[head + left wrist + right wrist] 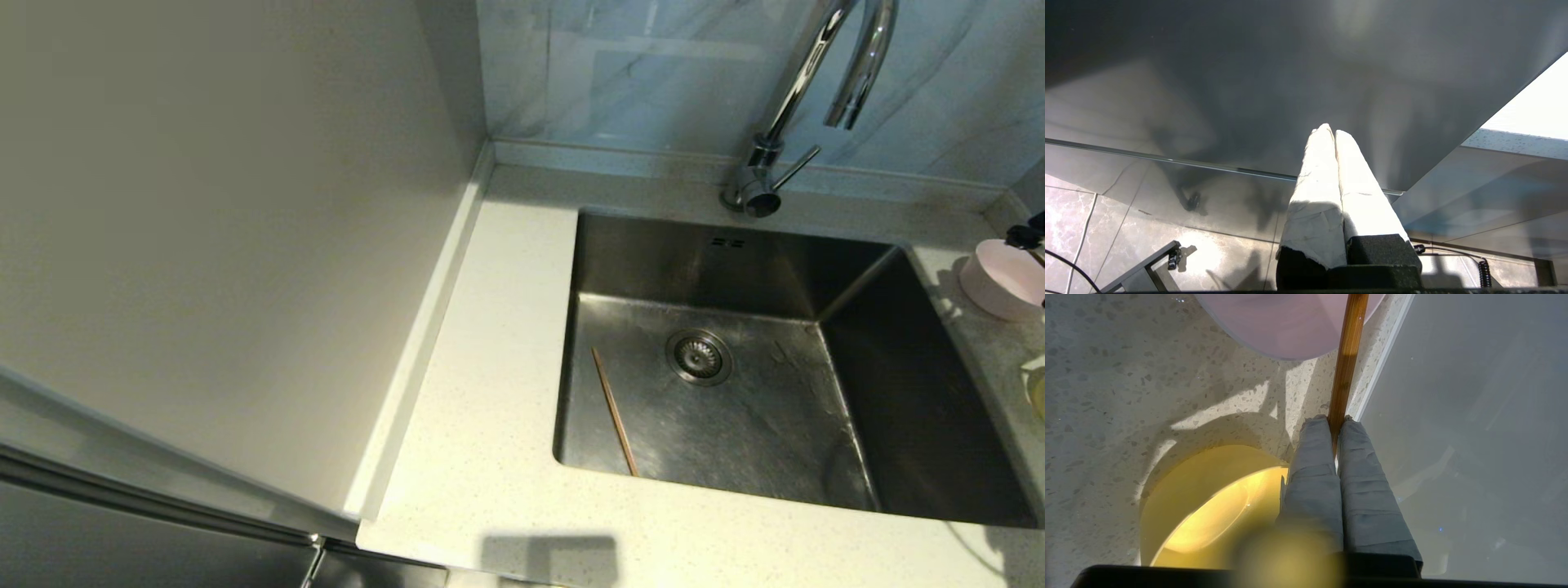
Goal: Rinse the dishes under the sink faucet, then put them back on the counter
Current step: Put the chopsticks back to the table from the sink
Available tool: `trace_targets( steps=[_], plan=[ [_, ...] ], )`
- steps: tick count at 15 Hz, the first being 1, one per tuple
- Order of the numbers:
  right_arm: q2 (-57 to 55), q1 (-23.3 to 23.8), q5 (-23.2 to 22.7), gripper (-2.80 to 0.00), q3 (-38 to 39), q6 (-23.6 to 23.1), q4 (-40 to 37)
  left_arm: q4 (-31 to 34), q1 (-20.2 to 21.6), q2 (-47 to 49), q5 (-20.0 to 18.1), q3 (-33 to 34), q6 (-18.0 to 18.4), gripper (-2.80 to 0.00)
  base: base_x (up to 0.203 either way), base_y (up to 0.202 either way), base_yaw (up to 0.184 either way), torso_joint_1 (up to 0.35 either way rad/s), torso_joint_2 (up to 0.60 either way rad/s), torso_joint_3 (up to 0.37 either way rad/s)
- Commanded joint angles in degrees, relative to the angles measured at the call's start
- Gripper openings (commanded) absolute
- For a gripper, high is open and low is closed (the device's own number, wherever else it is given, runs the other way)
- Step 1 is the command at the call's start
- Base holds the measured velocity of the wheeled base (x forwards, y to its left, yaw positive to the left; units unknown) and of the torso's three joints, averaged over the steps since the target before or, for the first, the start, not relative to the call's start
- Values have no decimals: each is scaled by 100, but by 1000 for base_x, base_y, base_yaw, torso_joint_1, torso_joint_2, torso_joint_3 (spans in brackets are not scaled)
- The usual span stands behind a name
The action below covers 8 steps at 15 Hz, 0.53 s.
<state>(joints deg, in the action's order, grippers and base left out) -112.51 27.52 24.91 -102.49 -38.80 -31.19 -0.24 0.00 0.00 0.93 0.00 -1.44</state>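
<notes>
**Right gripper pinches a chopstick beside the bowls**

Closest in, the right wrist view gives what the head view cannot: the right gripper (1336, 421), its fingers wrapped in creased grey tape, is pressed together on a thin, glossy brown wooden chopstick (1346, 363). The stick runs away from the fingertips over the speckled, stone-like worktop (1126, 375) and crosses the rim of the pale pink bowl (1282, 322). Right beside the fingers sits the round yellow-green bowl (1208, 506), smooth inside and glowing in the light.

The left gripper (1334, 132) shows in its own wrist view only: white-taped fingers closed flat against each other, holding nothing, low in front of a dark glossy cabinet front (1249, 81) with marbled floor tiles (1069, 212) below.

Out to the head view now. The square brushed-steel sink (914, 392) is sunk in the off-white worktop, with a round metal drain strainer (699, 356) in its floor. The second chopstick (615, 412) lies slanted on the basin floor, just beside the strainer. At the far right edge the pink bowl and a sliver of the yellow-green one stand on the worktop. Furthest back, the shiny chrome gooseneck faucet (804, 73) rises from the rear rim.
</notes>
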Motion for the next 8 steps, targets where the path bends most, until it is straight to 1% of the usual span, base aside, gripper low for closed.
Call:
trace_targets(
  steps=[1,8],
  plan=[
    [-8,-1,14,-280,1,-22,-19,-2,0,-18,3,0,-5,-280,0,0,0,0,0,0],
    [1,-1,14,-280,1,-22,-10,-2,0,-18,3,0,-5,-280,0,0,0,0,0,0]
  ],
)
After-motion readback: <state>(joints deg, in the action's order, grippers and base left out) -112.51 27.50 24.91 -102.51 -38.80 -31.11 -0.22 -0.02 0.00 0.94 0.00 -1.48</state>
